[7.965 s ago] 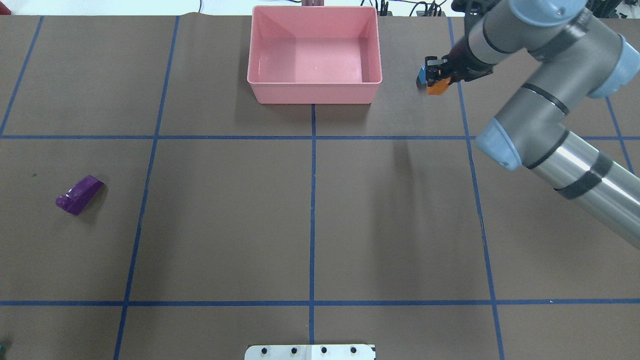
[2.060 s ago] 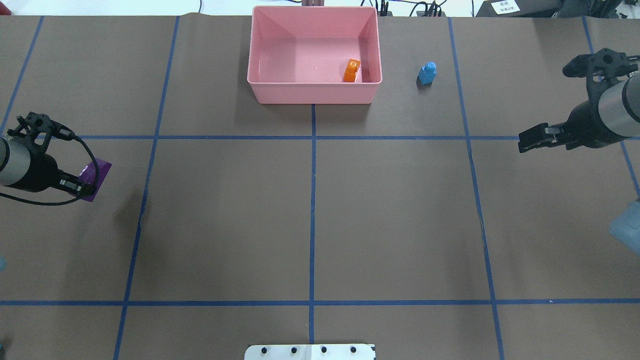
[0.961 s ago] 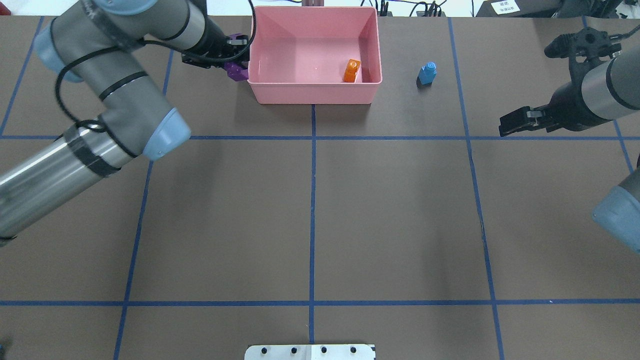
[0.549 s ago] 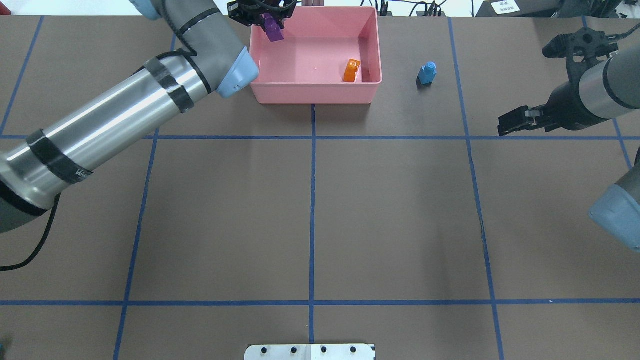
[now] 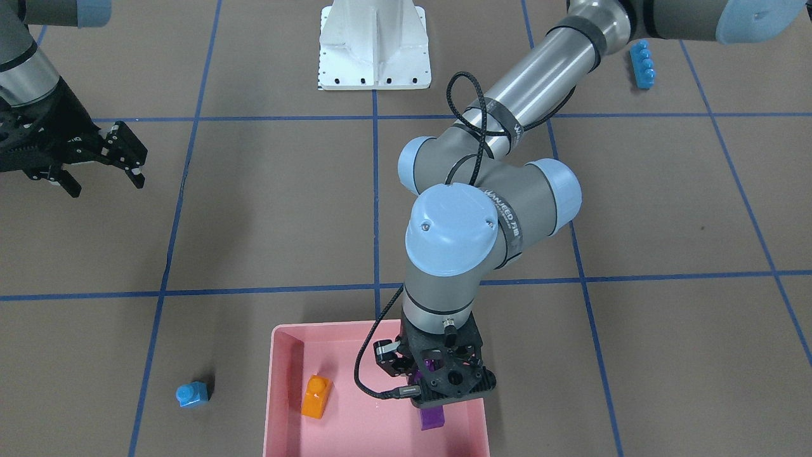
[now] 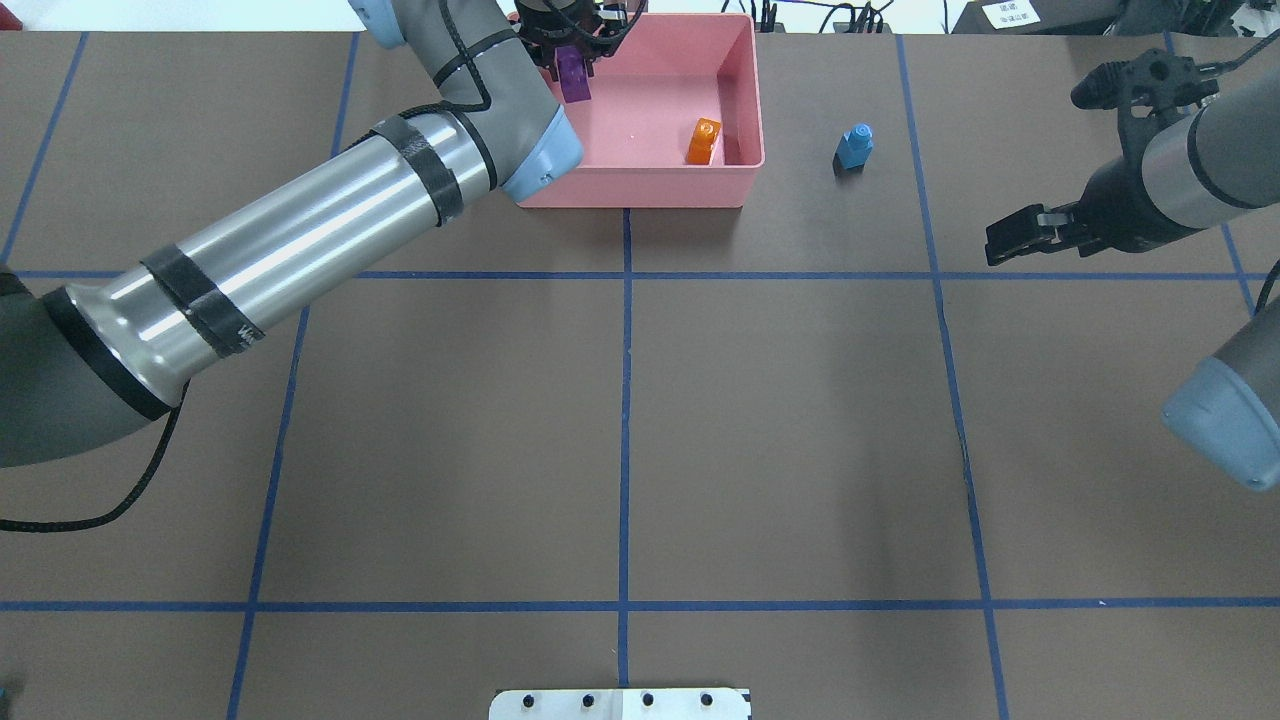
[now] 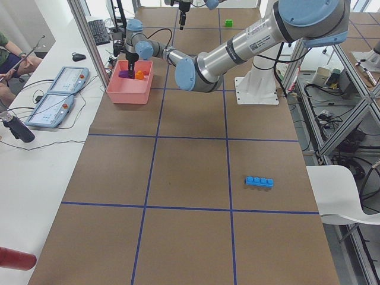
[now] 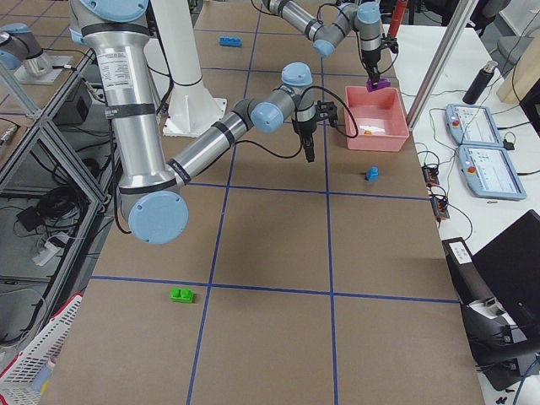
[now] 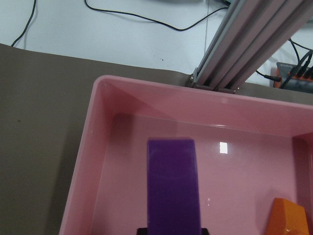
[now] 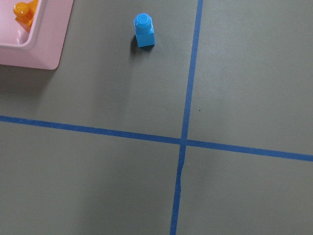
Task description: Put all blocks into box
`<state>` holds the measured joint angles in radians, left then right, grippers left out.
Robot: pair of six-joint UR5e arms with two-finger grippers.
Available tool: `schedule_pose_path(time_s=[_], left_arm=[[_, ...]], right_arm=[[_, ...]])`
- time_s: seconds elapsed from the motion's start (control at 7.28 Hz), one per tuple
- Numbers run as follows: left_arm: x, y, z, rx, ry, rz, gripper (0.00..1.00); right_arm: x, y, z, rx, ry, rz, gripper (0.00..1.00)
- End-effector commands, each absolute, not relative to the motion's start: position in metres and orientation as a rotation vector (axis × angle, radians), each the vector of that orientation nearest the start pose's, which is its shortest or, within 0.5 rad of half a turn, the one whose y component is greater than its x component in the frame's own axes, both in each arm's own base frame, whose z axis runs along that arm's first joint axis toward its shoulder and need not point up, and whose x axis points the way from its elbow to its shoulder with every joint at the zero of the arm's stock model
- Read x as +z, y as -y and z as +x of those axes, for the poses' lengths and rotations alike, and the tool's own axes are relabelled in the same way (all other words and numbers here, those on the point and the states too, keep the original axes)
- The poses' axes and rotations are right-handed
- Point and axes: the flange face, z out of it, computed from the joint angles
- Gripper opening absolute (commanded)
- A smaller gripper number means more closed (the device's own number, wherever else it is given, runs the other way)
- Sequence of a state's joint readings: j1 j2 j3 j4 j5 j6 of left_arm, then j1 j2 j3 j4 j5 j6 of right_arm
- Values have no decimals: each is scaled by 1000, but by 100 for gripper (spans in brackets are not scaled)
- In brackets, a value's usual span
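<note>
The purple studded plastic brick [image 6: 573,80] is clamped between the left gripper's [image 6: 570,55] fingers over the shallow pink plastic box [image 6: 640,190], so that release should drop it near the orange studded brick [image 6: 704,141]; the right gripper [image 5: 104,174] is spread empty, apparently for the small blue cube brick [image 6: 853,147] on the table outside

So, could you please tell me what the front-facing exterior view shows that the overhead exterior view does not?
Only the front-facing view shows the long blue block, lying on the table. Only the overhead view shows the cables past the table's far edge. Both show the pink box, the orange block inside it, the purple block held over it by the left end effector, the small blue block outside it, and the open right end effector.
</note>
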<state>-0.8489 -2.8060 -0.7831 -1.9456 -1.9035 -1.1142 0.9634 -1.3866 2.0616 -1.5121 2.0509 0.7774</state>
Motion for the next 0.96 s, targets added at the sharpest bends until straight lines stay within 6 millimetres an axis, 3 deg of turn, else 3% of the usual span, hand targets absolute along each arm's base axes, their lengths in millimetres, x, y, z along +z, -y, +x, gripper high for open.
schedule_pose_path(time_s=[0.0,0.27,0.55,0.82], left_arm=[[126,726,528,-143,-827,266,95],[127,719,523,-97,-830,291,99],[170,680,483,24,-841,334,99],[212,640,431,126,-796,369,99]], right_arm=[[333,476,-225,-18,812,263,100],[341,480,-228,-27,805,261,100],[371,507,-238,-30,814,287,100],[366,577,-275,-8,802,275,100]])
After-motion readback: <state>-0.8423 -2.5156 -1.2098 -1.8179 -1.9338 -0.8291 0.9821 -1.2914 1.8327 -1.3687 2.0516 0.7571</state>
